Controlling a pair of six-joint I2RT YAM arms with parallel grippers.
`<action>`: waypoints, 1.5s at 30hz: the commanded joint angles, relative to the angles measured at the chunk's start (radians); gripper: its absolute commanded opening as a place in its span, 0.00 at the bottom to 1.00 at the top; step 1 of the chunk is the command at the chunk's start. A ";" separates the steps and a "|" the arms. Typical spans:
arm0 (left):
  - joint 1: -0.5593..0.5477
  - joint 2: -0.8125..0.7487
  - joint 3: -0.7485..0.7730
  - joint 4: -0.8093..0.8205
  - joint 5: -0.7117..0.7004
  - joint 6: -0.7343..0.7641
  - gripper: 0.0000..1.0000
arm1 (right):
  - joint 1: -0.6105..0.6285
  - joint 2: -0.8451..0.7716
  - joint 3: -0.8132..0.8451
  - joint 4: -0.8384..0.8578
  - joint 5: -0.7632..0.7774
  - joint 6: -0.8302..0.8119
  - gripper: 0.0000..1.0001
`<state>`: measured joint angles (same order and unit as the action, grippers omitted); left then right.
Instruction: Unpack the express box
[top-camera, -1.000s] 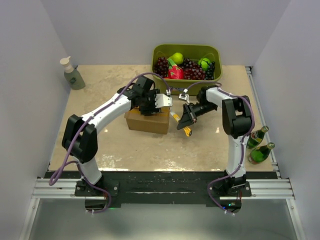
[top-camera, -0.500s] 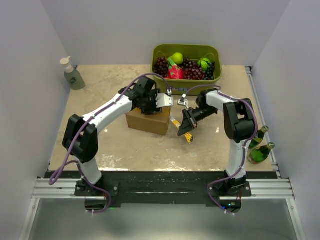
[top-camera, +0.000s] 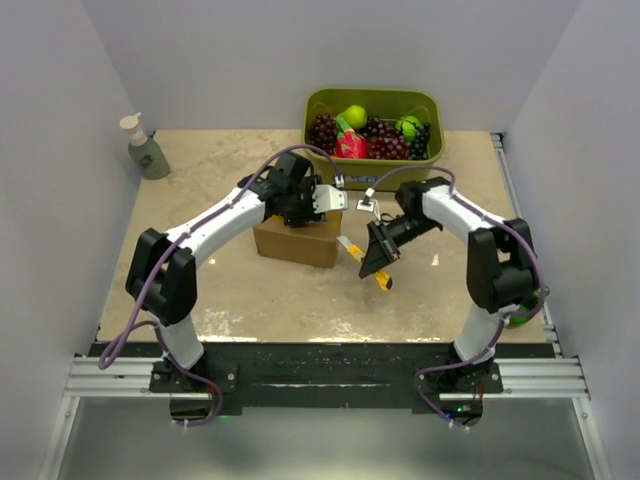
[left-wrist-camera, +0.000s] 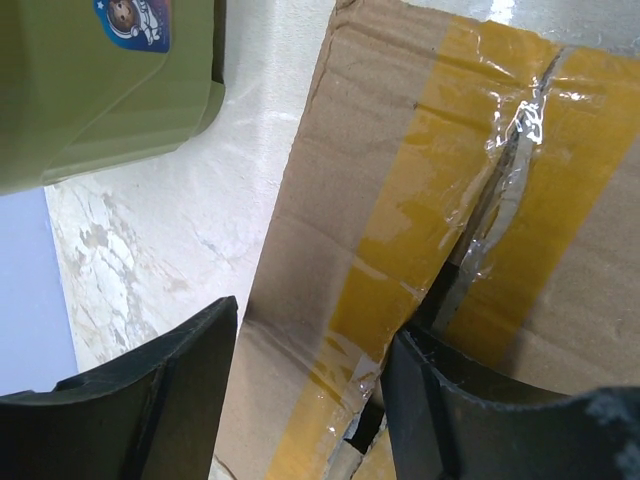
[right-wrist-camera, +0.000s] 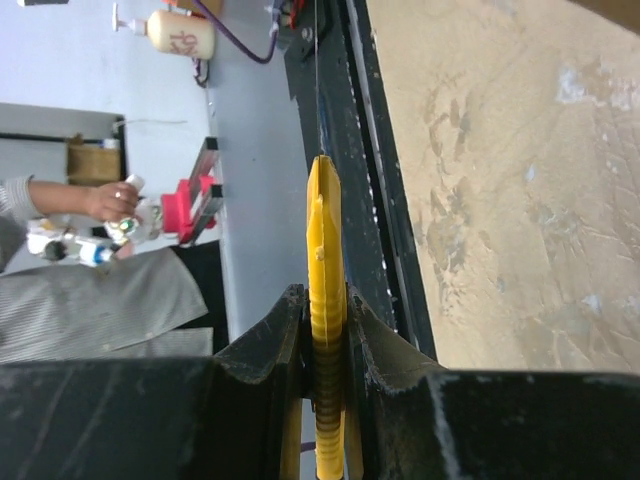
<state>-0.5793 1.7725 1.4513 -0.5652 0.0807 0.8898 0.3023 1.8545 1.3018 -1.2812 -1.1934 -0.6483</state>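
2 pincers: left pincer (left-wrist-camera: 312, 325) was spread open over the box top, 1 finger at the taped seam and the other out past the box edge. Right pincer (right-wrist-camera: 325, 310) was clamped on a yellow cutter (right-wrist-camera: 326, 230).
Box location: express box (top-camera: 300, 243) sat mid-worktop (top-camera: 200, 290), in front of the green bin (top-camera: 372, 100) and directly under the left pincer.
Change, right arm: over the last 1 s the elbow swung out to the right. The pincer carried the cutter off the box's right end toward the near side and ended beside the carton, apart from it.
Change, left arm: barely moved, stayed on the box top.
Change, box: did not shift.
Seam: yellowish tape (left-wrist-camera: 400, 250) looked split down the centre line, with a dark gap showing and the film crinkled.
Read: the slit looked done and the cutter was being backed off.
Remaining: flaps were down and nothing was out of the box. Parting the flaps looked like the next step, and the left pincer was placed for it.
Risk: cutter was in hand close to the box.
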 joint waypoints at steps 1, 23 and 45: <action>0.006 0.007 0.001 -0.002 0.000 -0.034 0.66 | -0.119 -0.100 0.048 0.018 -0.021 0.034 0.00; 0.007 -0.107 -0.002 -0.107 0.152 -0.075 0.77 | -0.341 -0.511 -0.251 0.936 0.915 0.107 0.00; 0.007 -0.076 0.014 -0.133 0.238 -0.173 0.67 | -0.198 -0.302 -0.388 1.027 1.246 0.047 0.71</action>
<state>-0.5762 1.7073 1.4498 -0.6987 0.2676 0.7605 0.0937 1.5715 0.8505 -0.2264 0.0685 -0.6552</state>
